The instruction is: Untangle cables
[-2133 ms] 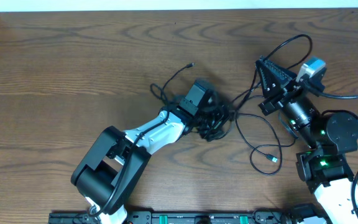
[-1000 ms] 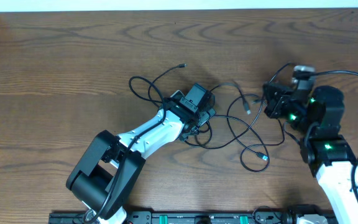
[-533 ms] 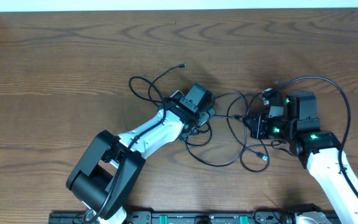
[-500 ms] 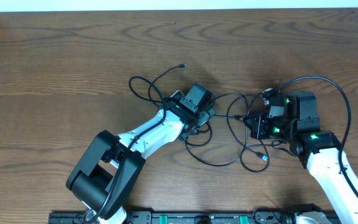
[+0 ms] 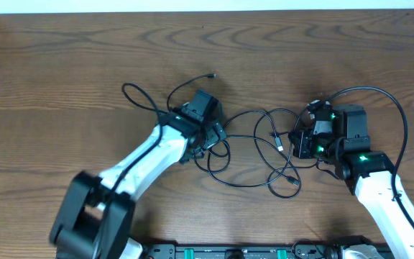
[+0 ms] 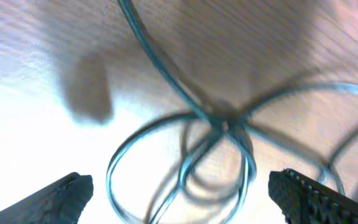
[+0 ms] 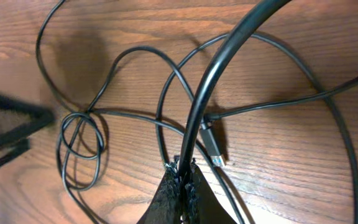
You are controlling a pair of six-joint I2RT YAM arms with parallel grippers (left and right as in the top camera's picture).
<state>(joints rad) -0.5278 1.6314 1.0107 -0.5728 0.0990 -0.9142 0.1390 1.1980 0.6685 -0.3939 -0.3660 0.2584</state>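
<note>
Though the right jaws are clenched on one cable (image 7: pixel 197 106), the knot (image 6: pixel 222 121) lies to their left, just ahead of the left jaws, which are spread wide and grasp nothing. The cables (image 5: pixel 218 147) sprawl left-to-right on the bench (image 5: pixel 63 65) between both arms. The left arm is nearer the knot, so it likely grips next.

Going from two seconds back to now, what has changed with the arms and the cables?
The left hand has swept left across the table and the cables went with it, the tight bunch now drawn out into wider loops between the two hands. The right hand came down toward the middle and is shut on one black cable. In the last half second it has stayed put.
</note>
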